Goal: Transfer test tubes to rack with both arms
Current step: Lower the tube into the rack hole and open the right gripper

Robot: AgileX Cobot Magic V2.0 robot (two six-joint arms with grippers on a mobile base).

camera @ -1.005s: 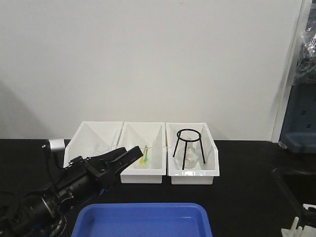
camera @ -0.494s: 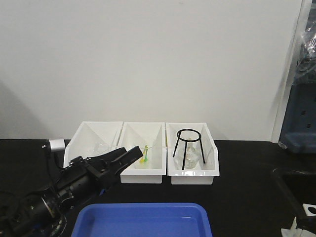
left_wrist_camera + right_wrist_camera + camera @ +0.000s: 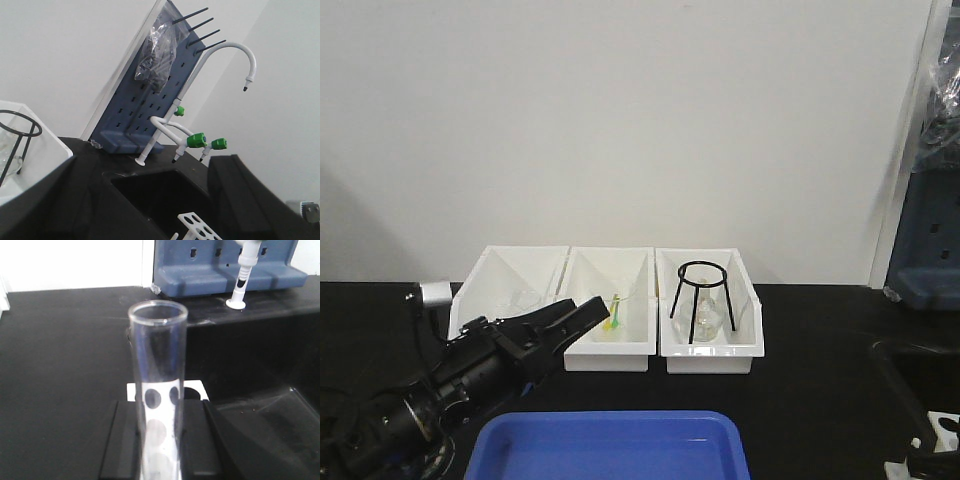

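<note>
Bright, even light, soft shadow low on the wall [image 3: 360, 220], close test tube [image 3: 157, 390] perhaps slightly blurred.

Faucet [image 3: 227, 45]: white gooseneck, green knobs.
Sink [image 3: 150, 192]: black basin, below the faucet.
Rack [image 3: 197, 225]: we see round holes (frame edge crops it).
Fingers [image 3: 250, 200]: dark, well apart.
</note>
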